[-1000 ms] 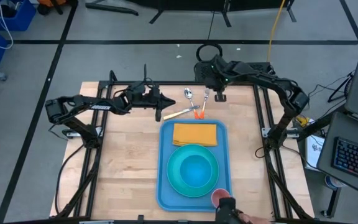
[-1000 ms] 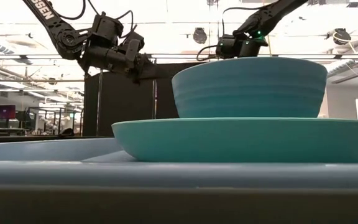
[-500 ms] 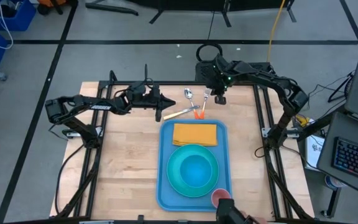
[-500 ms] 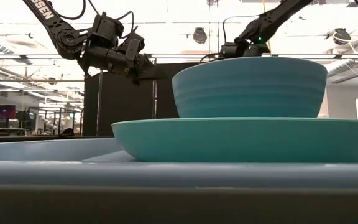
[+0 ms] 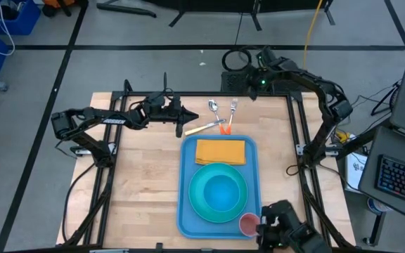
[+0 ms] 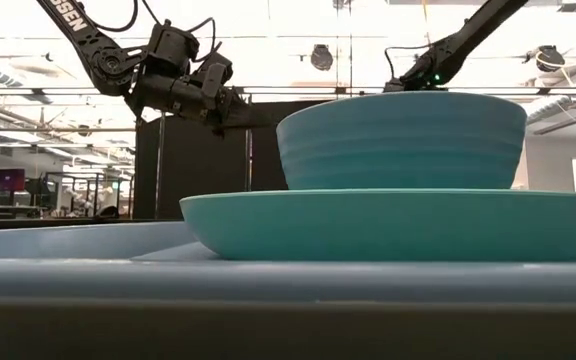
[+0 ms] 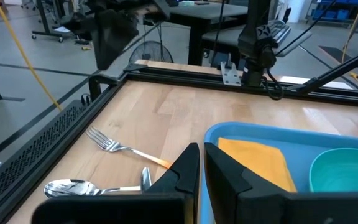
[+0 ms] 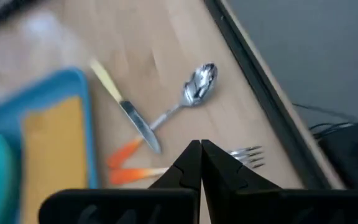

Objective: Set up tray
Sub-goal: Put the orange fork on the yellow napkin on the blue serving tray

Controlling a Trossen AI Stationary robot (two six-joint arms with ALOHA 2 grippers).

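Right pincer [image 5: 253, 84] retreated past table edge | tray [image 5: 187, 204] well apart

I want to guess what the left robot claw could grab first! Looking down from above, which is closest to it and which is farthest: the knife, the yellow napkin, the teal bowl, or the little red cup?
From the left gripper, in the high view:
1. Knife, on the bare table beside the gripper.
2. Yellow napkin, at the tray's far end.
3. Teal bowl, mid-tray on the plate.
4. Red cup, at the tray's near right corner.

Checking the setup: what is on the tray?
The tray holds a yellow napkin, a turquoise plate with a bowl on it, and a red cup. Anything under them is hidden.
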